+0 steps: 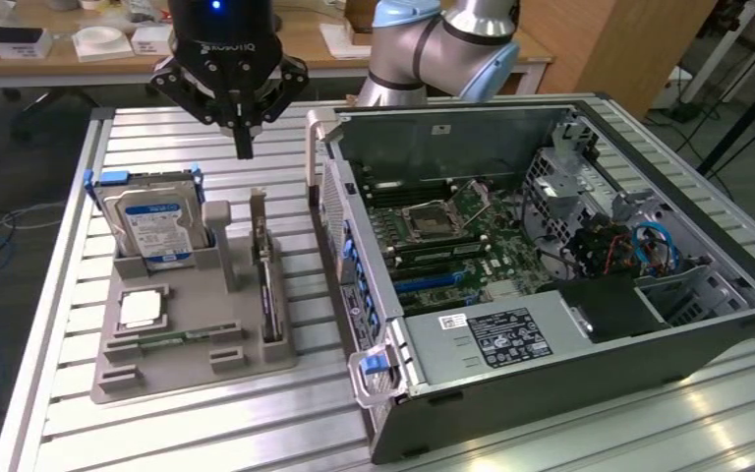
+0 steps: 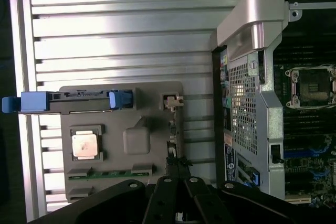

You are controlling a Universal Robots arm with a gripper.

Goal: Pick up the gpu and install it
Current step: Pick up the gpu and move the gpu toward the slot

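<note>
The gpu (image 1: 268, 285) is a thin black card standing on edge in a slot of the grey holder tray (image 1: 194, 364), with its silver bracket at the far end. My gripper (image 1: 244, 147) hangs shut above the card, holding nothing and clear of the card. In the wrist view the gpu (image 2: 171, 129) appears as a narrow edge running toward my closed gripper (image 2: 176, 164), and the tray (image 2: 152, 90) lies below.
The tray also holds a silver blue-labelled hard drive (image 1: 152, 221), a CPU (image 1: 139, 310) and a green RAM stick (image 1: 174, 337). The open computer case (image 1: 692, 246) lies at the exterior view's right, motherboard (image 1: 456, 236) exposed. A slatted metal table (image 1: 154, 138) carries everything.
</note>
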